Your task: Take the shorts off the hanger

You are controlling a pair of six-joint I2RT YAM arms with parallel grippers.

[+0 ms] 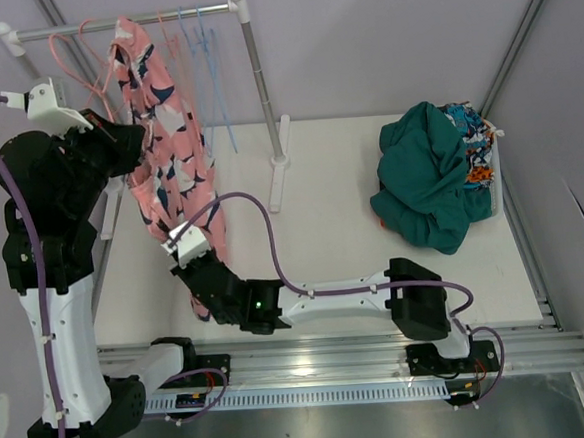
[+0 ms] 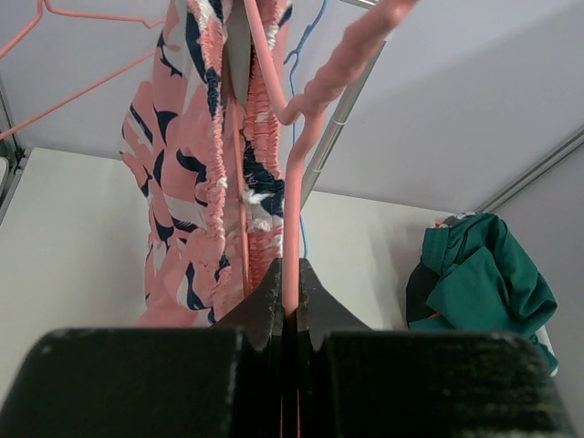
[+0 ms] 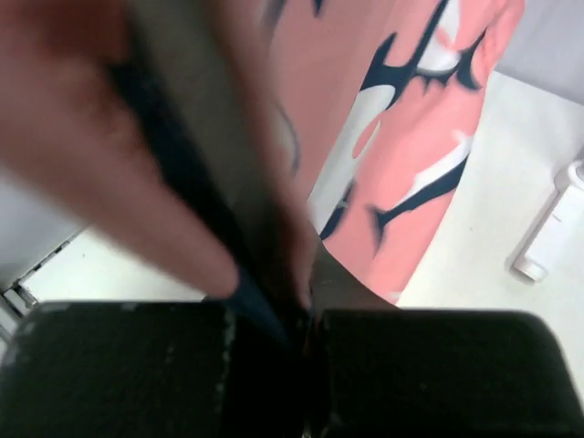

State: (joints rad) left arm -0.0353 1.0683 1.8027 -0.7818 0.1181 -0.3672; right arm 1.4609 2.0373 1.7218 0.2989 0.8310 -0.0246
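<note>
The pink shorts [image 1: 167, 148] with a navy-and-white shark print hang from a pink hanger [image 2: 294, 182] on the rack. My left gripper [image 1: 129, 142] is shut on the hanger's arm, which shows between its tips in the left wrist view [image 2: 290, 278], with the shorts [image 2: 192, 192] just beyond. My right gripper [image 1: 181, 249] is shut on the low end of the shorts' waistband. In the right wrist view [image 3: 306, 297] blurred pink and navy cloth [image 3: 411, 137] runs into the jaws. A pile of shorts topped by teal ones [image 1: 431, 174] lies at the right.
The rack's bar [image 1: 128, 22] and post [image 1: 261, 91] stand at the back, its foot [image 1: 279, 175] on the table. Empty blue hangers [image 1: 210, 54] and a pink hanger [image 1: 65, 49] hang on the bar. The pile sits in a white bin [image 1: 496, 180] by the right wall.
</note>
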